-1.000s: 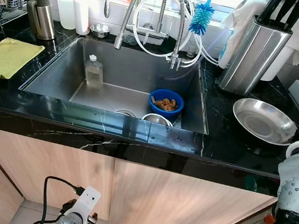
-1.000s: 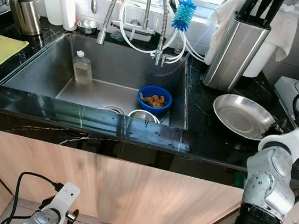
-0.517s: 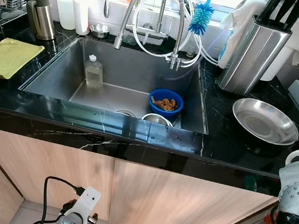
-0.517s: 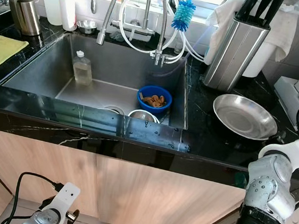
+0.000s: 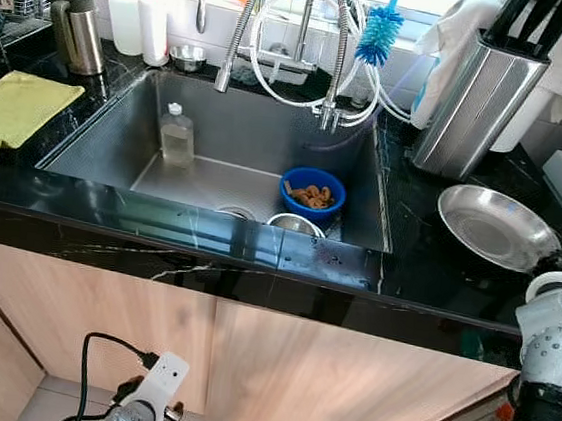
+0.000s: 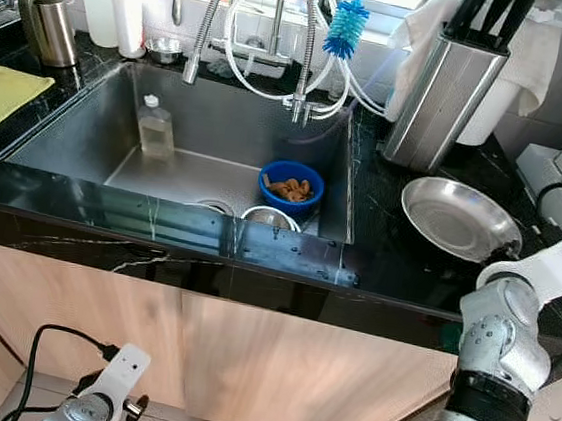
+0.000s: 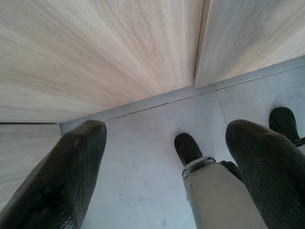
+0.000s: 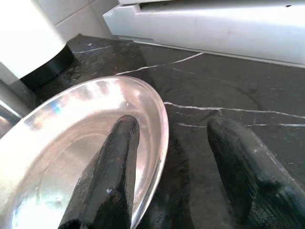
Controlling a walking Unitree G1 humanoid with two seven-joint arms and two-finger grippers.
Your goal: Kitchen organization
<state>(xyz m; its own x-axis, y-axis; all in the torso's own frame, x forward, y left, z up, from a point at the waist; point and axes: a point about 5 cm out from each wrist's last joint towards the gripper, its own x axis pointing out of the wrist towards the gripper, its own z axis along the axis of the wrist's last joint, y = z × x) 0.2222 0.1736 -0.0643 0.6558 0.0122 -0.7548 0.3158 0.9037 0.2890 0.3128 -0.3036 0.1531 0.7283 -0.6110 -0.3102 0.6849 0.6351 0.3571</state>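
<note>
A round steel plate lies on the black counter to the right of the sink. My right arm reaches up to the plate's right edge. In the right wrist view my right gripper is open and straddles the plate rim: one finger is over the inside, the other over the counter outside. In the sink sit a blue bowl with brown food, a steel bowl and a clear bottle. My left gripper hangs open low before the wooden cabinet doors, above the grey floor.
A steel utensil holder stands behind the plate, and a white appliance is just past it. A blue brush hangs at the tap. A yellow cloth, a steel flask and white bottles are left of the sink.
My right arm has lowered and come closer to the steel plate's right edge. The left arm and the things in the sink have not moved.
</note>
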